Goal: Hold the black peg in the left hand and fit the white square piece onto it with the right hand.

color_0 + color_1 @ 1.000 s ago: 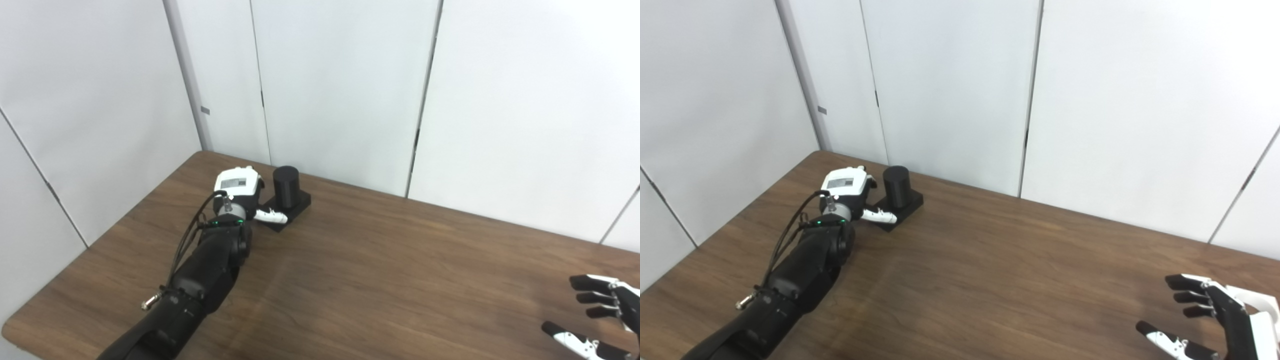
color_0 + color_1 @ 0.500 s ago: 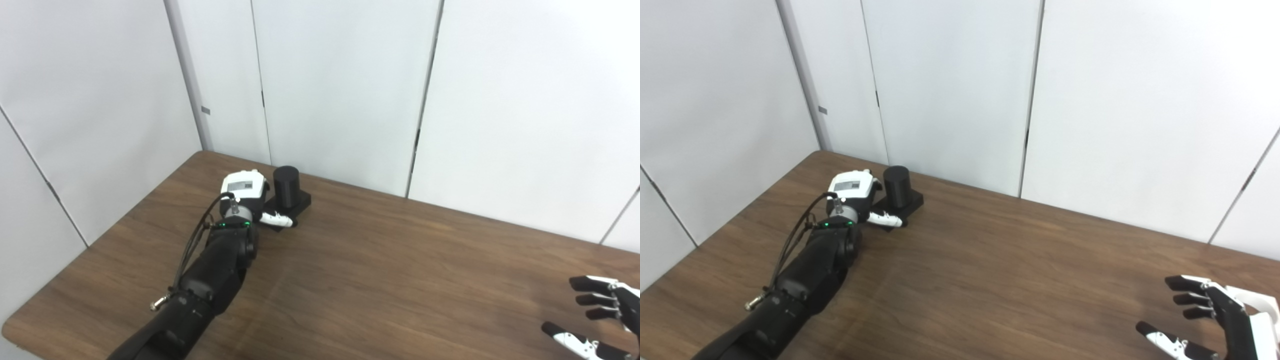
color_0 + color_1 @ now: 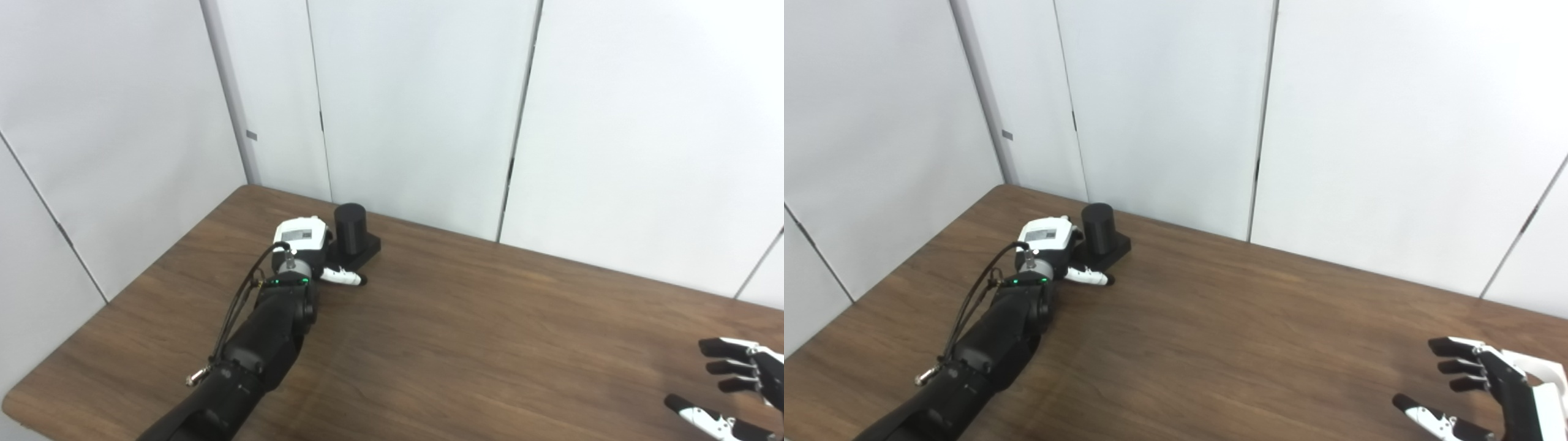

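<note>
1. The black peg [image 3: 351, 228] stands upright on its square black base at the far left of the brown tabletop [image 3: 465, 343].
2. The left hand [image 3: 303, 242] sits against the peg's left side, thumb along the base front; whether it grips cannot be told.
3. The right hand [image 3: 1488, 392] hovers spread wide and empty at the near right, well apart.

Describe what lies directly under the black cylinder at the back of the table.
The black peg stands upright on a flat black square base, which rests on the table. The left hand covers the base's near-left part; nothing beneath the base is visible.
</note>
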